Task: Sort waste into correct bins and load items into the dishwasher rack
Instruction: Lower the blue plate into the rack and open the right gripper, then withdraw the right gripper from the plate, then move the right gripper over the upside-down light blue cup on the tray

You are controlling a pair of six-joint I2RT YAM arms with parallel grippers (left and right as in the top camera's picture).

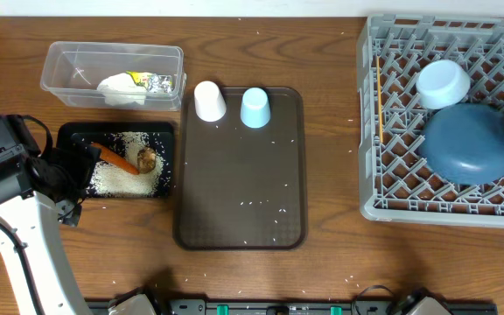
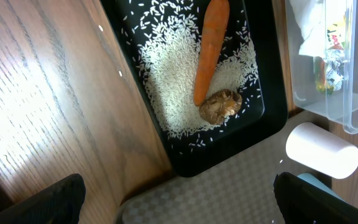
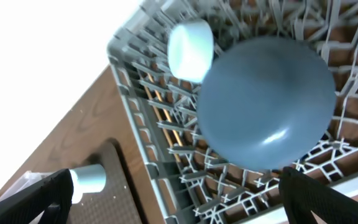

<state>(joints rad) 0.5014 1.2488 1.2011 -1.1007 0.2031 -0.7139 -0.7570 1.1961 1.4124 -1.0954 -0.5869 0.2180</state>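
Overhead light was bright and even, glare washed the table [image 2: 23, 143] in the left wrist view, and the dishwasher rack [image 3: 166, 168] looked blurred beneath a blown-white corner.

Brown wood-grain table [image 1: 331, 271], brightly lit, fills the background.

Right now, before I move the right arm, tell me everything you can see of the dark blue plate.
The dark blue plate is round, smooth and glossy, ceramic or hard plastic by its look, with a pale glint on it. It lies domed underside up on the pegs in the near half of the grey rack, seemingly a little tilted. The light blue bowl sits at its far edge; whether they touch I cannot tell.
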